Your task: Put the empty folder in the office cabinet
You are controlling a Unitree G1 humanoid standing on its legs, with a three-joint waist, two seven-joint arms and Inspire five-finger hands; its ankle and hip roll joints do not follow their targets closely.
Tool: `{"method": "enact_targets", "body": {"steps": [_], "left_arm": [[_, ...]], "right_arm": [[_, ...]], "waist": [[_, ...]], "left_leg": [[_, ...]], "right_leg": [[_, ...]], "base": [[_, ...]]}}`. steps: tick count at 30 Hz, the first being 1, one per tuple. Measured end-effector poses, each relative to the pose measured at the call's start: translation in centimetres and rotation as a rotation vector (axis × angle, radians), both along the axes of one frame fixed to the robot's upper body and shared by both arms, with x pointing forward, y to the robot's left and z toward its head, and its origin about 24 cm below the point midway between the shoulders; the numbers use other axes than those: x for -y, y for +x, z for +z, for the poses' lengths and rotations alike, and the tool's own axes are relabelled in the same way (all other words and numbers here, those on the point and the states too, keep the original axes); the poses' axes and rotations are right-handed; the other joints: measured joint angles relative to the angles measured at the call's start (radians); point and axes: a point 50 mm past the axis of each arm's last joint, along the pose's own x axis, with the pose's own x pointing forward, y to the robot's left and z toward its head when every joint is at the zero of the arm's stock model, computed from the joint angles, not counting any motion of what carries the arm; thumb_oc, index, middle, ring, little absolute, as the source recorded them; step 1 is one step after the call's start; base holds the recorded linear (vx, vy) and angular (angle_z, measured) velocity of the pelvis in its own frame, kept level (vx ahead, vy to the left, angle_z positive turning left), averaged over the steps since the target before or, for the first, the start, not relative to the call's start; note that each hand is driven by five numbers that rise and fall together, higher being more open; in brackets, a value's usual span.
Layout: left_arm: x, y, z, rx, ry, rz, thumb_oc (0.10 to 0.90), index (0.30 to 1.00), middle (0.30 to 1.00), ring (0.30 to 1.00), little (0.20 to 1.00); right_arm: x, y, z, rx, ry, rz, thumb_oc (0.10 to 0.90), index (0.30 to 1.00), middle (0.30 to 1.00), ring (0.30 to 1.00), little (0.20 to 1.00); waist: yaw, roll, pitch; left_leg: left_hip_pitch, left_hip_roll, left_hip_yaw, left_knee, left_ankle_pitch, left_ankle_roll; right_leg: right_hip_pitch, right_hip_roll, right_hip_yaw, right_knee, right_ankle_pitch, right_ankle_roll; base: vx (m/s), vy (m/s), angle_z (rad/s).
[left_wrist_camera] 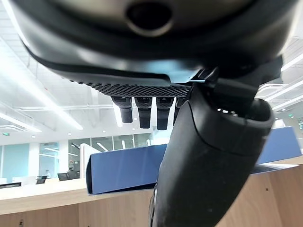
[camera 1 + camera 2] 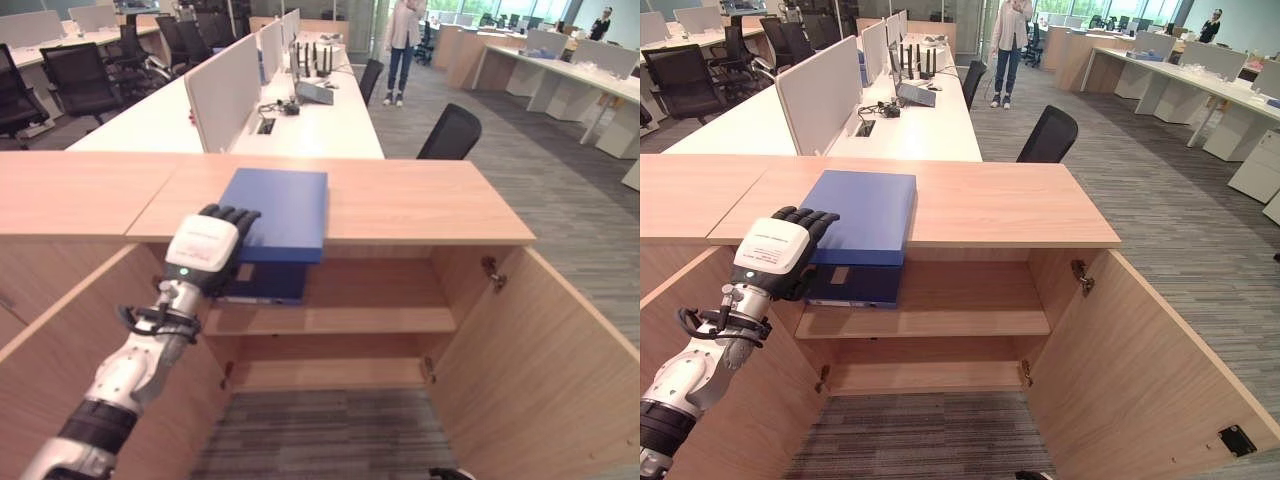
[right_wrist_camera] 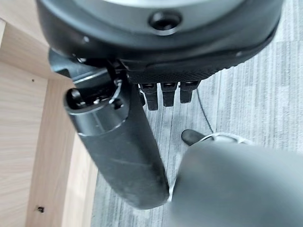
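Folder point(image 2: 278, 210) overhanging counter point(image 2: 420, 205), left hand point(image 2: 205, 255) open at its near corner; next lowering onto shelf point(image 2: 350, 320).

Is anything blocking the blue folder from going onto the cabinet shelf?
Nothing visible does. The blue folder lies on the cabinet top, overhanging its front edge, with the left hand at its near corner. The doors stand open and the shelf below looks bare.

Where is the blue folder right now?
The blue folder lies on top of the wooden cabinet, left of centre, overhanging the front edge above the open shelves, with the left hand against its near-left corner.
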Motion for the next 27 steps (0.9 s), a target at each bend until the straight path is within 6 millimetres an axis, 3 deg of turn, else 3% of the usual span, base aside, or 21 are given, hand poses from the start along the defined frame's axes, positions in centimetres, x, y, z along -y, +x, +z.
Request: {"method": "enact_targets", "body": {"steps": [10,14,15,16,27], "left_arm": [[0.4,0.2,-1.0,-0.032,0.038,-0.007,0.8,0.9,0.9,0.9,0.9],[-0.5,0.5,-2.3,-0.085,0.058,0.031,0.8,0.9,0.9,0.9,0.9],[-0.6,0.7,-2.2,-0.081,0.062,0.039,0.751,0.827,0.827,0.827,0.827],[-0.7,0.9,-2.1,-0.078,0.064,0.046,0.4,0.3,0.3,0.3,0.3],[-1.2,3.6,0.4,0.014,0.101,0.096,0.4,0.3,0.3,0.3,0.3]], "right_arm": [[0.0,0.0,0.0,0.004,-0.005,-0.001,0.8,0.9,0.9,0.9,0.9],[0.0,-0.1,0.0,0.003,-0.006,-0.001,0.8,0.9,0.9,0.9,0.9],[0.0,-0.1,0.0,0.003,-0.005,-0.001,0.8,0.9,0.9,0.9,0.9],[0.0,0.0,0.0,0.004,-0.005,-0.001,0.8,0.9,0.9,0.9,0.9],[0.0,-0.2,0.0,0.001,-0.004,-0.002,0.8,0.9,0.9,0.9,0.9]], "waist": [[-0.003,0.0,0.0],[-0.004,0.0,0.0],[-0.004,-0.001,-0.001],[-0.004,-0.001,-0.001],[-0.031,0.002,-0.031]], "left_leg": [[0.003,0.001,0.018,0.0,-0.004,-0.003],[0.003,0.001,0.019,0.0,-0.001,0.0],[0.003,0.001,0.019,0.0,-0.002,0.0],[0.003,0.001,0.019,0.0,-0.002,-0.001],[0.003,0.001,0.025,0.0,-0.006,-0.004]], "right_leg": [[-0.005,0.001,0.018,0.0,0.004,-0.003],[-0.005,0.002,0.019,0.0,0.005,-0.004],[-0.005,0.002,0.019,0.0,0.005,-0.004],[-0.005,0.001,0.019,0.0,0.005,-0.003],[-0.007,0.001,0.026,0.0,0.009,-0.001]], "base": [[0.0,0.004,-0.05],[0.0,0.0,0.0],[0.0,0.0,0.0],[0.0,0.0,0.0],[0.0,0.001,-0.01]]}}
